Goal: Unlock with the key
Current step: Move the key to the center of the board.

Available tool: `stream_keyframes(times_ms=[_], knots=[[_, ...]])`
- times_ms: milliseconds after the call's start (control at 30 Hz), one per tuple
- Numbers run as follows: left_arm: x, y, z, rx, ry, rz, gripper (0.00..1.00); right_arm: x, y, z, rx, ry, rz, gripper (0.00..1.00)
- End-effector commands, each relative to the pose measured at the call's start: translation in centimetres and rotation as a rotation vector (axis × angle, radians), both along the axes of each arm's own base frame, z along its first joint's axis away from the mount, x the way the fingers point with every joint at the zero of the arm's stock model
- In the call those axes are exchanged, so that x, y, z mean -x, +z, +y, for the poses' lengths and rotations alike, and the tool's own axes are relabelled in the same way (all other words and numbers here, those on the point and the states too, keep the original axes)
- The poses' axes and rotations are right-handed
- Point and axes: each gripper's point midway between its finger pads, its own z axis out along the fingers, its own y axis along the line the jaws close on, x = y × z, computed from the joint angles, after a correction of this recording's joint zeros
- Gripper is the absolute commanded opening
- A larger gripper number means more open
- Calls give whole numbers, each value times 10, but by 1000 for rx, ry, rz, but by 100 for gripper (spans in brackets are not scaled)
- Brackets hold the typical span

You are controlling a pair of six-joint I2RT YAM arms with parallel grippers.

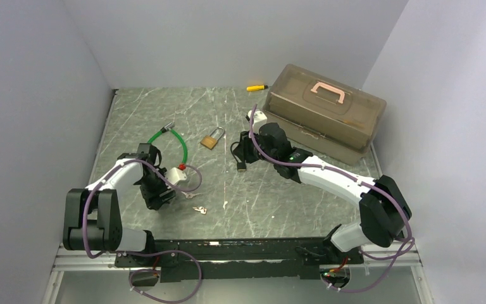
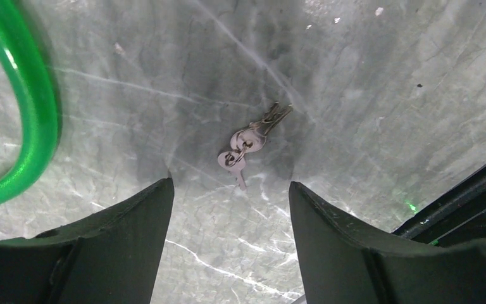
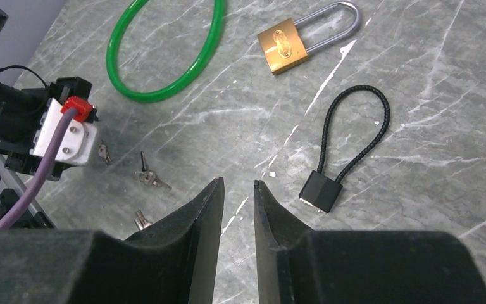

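Note:
A small bunch of silvery keys (image 2: 245,140) lies on the marble table just ahead of my left gripper (image 2: 229,190), which is open and empty, low over the table. In the top view these keys (image 1: 187,195) are hidden under the left gripper (image 1: 163,197), and another key (image 1: 200,209) lies nearer the front. The brass padlock (image 1: 211,140) lies mid-table, its shackle closed; it also shows in the right wrist view (image 3: 283,45). My right gripper (image 3: 237,187) hovers right of the padlock, jaws a narrow gap apart, holding nothing. Loose keys (image 3: 149,177) show in its view.
A green cable loop (image 1: 168,136) lies left of the padlock. A black cord loop with a block (image 3: 321,190) lies under my right gripper. A brown toolbox (image 1: 326,114) stands at the back right, with a yellow-and-black tool (image 1: 257,87) beside it.

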Motion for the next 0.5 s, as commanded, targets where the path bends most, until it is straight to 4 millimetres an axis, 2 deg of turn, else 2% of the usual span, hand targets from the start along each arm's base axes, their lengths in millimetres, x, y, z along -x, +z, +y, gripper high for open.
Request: stream_keyframes(times_ms=[0,267,467], knots=[[2,-4,-7,14,-43,2,71,-7,23,-2,-36,-23,-70,26],[13,-19,-20,-1,-113,23,64,-12,23,-6,-27,-41,-75,24],[16,-25,-34,15,-149,43,54,-19,27,-13,-17,-67,-83,22]])
